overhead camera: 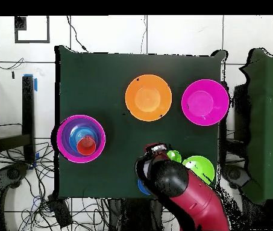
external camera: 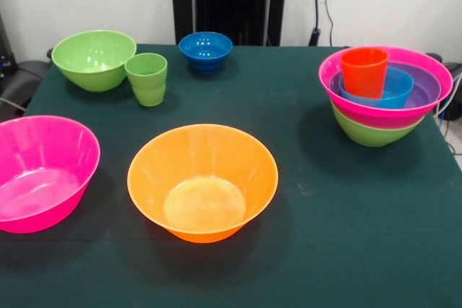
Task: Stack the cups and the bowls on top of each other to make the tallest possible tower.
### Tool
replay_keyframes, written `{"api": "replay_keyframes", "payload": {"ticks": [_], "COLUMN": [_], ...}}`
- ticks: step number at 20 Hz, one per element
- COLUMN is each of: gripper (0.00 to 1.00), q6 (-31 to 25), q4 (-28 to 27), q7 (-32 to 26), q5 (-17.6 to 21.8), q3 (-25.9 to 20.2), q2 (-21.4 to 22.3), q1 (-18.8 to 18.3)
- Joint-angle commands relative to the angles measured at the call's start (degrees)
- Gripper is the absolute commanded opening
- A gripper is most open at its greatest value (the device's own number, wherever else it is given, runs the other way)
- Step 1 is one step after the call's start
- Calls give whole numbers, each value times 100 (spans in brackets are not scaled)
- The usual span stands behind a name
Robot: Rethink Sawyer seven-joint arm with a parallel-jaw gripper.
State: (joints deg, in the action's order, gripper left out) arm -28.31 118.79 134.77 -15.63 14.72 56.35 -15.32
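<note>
While arm [overhead camera: 184,192] hovers over green cup [external camera: 147,77]: tool state cannot tell. Descend centred, pinch rim, lift straight, seat in orange-red cup [external camera: 364,70] atop tower [external camera: 385,95].

**Even indoor light, soft shadows**

Bright, diffuse light from above. Orange bowl [external camera: 203,182] and pink bowl [external camera: 43,172] show glossy glare inside; soft shadows fall on the green tablecloth [external camera: 339,236]. Front view slightly soft; overhead view brighter around the table.
</note>
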Motion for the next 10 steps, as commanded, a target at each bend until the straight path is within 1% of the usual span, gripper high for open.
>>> {"api": "replay_keyframes", "payload": {"ticks": [1, 4, 6, 8, 10], "gripper": [100, 100, 100, 100, 100], "q6": [-1162, -1359, -1426, -1375, -1279], "q4": [-658, -839, -847, -752, -612], "q7": [-1128, -977, -822, -703, -691], "q5": [1371, 1484, 1562, 1637, 1683], "q3": [-175, -246, -311, -370, -438], "q2": [-70, -135, -100, -43, -23], "q1": [20, 33, 31, -14, -133]}}
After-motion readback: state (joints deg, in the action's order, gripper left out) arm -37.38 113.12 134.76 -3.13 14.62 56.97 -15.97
